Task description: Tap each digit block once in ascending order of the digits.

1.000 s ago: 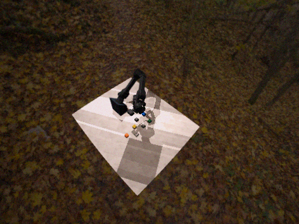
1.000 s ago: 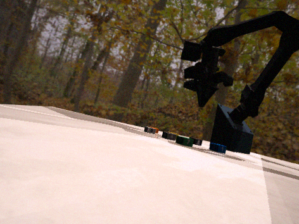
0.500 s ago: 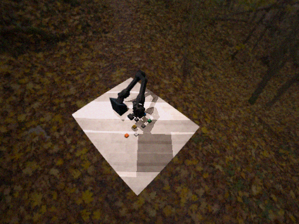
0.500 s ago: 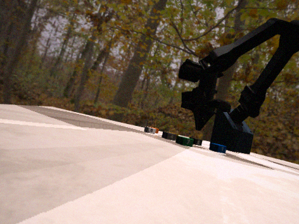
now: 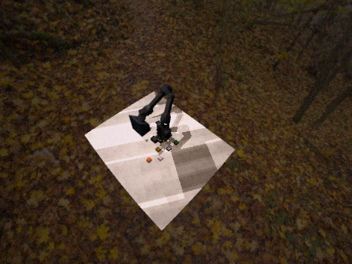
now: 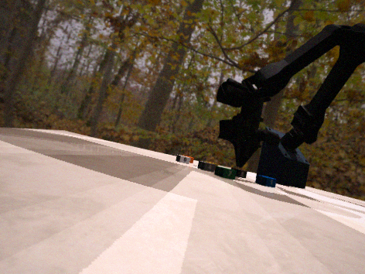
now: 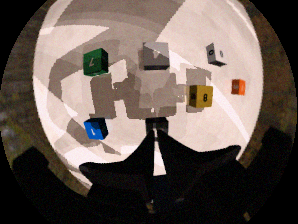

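My gripper (image 6: 241,166) (image 7: 155,132) is shut, pointing down, its tips just above a black block (image 6: 240,173) (image 7: 156,122); whether they touch is unclear. The tips cover part of that block and its digit is hidden. In the wrist view, a blue block (image 7: 95,129) (image 6: 265,180) seems to read 1, a green block (image 7: 95,62) (image 6: 224,172) 7, a yellow block (image 7: 201,96) (image 5: 158,149) 8, and a white block (image 7: 216,54) (image 5: 160,159) 0. A grey block (image 7: 155,56) (image 5: 168,148) and an orange block (image 7: 238,87) (image 5: 149,159) have unclear digits.
The pale table (image 5: 130,179) has broad shadow bands across it. The arm's dark base (image 6: 284,164) stands behind the blue block in the exterior view. Leaf-covered ground and trees surround the table.
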Robot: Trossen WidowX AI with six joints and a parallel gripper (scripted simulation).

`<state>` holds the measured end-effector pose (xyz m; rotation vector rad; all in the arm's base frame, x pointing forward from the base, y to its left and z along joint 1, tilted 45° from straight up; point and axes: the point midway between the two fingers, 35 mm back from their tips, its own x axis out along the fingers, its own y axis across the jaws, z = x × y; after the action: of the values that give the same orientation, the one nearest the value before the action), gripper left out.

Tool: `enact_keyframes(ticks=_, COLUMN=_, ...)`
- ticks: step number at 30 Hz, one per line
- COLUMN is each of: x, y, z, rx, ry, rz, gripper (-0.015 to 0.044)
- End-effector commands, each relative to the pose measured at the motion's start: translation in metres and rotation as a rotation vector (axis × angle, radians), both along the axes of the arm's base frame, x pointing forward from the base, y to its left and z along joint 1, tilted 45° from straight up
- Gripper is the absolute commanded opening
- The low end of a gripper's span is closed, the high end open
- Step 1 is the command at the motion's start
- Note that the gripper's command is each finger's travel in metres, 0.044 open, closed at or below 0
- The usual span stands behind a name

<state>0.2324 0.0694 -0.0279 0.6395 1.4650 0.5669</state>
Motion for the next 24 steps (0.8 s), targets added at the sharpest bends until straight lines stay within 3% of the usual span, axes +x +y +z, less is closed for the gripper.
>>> enact_keyframes(ticks=1, x=-0.003, y=0.006, z=-0.005, rx=0.008, ry=0.010, rz=-0.004, gripper=0.0020)
enact_keyframes(ticks=18, x=-0.003, y=-0.015, z=0.015, rx=0.007, ry=0.010, rz=-0.004, gripper=0.0020)
enact_keyframes(ticks=24, x=-0.005, y=-0.069, z=0.069, rx=0.004, ry=0.011, rz=-0.004, gripper=0.0020)
